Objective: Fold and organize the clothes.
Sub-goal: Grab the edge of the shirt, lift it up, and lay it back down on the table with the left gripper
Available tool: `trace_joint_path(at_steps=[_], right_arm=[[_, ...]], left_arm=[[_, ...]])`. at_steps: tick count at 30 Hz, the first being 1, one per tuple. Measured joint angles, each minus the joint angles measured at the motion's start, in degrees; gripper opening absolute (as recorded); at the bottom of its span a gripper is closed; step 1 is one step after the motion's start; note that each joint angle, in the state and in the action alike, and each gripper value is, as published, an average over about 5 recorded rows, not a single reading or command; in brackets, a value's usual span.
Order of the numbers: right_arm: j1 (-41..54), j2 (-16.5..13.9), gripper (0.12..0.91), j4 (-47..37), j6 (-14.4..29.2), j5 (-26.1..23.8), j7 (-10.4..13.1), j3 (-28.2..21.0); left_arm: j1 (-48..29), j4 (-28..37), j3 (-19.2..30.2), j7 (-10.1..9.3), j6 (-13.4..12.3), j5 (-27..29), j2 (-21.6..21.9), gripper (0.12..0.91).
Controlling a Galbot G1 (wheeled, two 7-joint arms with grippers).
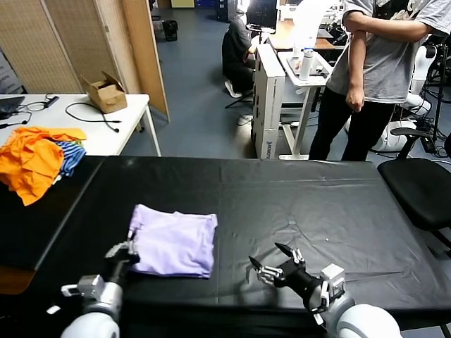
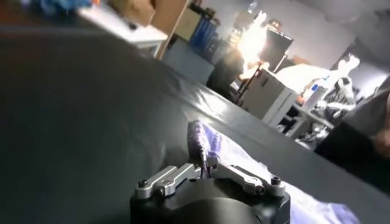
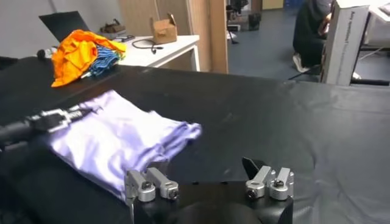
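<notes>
The T-shirt (image 1: 174, 243) is a pale lavender, plain and even on the face that shows, with slightly deeper lilac shading along its folds and edges. It lies on a desk (image 1: 296, 197) covered in glossy black sheeting that catches soft grey highlights. At the desk's far left sits a heap of garments (image 1: 36, 158), mostly bright orange, with a blue-and-white striped piece tucked into it. The left pincer (image 1: 125, 249) and right pincer (image 1: 276, 266) are silver-grey metal with black fingertips, on white-shelled arms. Beyond, a second desk (image 1: 91, 134) is white and carries a brown cardboard box (image 1: 106, 91). The floor (image 1: 204, 105) is dull blue-grey.
</notes>
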Motion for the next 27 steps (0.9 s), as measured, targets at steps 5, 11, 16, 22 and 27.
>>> trace_joint_path(at_steps=[5, 11, 16, 22, 27], right_arm=[[0.18, 0.42, 0.907, -0.42, -0.16, -0.02, 0.21, -0.3], [0.27, 0.66, 0.907, -0.51, -0.16, 0.03, 0.57, -0.21], [0.08, 1.15, 0.907, -0.66, -0.07, -0.09, 0.69, -0.31], [-0.69, 1.86, 0.907, -0.66, -0.02, -0.78, 0.68, -0.74], [-1.63, 1.74, 0.907, -0.43, 0.02, -0.87, 0.66, 0.11]], left_arm=[[1.24, -0.83, -4.0, -0.13, -0.07, 0.31, 7.14, 0.166], [3.04, -1.42, -9.44, -0.55, -0.57, 0.04, 14.59, 0.166], [3.88, -3.08, -12.84, -2.03, -0.7, 3.18, 16.98, 0.166], [4.83, -6.78, -9.08, -4.1, 0.48, 8.28, 13.37, 0.166], [4.67, -8.24, 0.34, -5.56, 2.03, 9.39, 6.76, 0.166]])
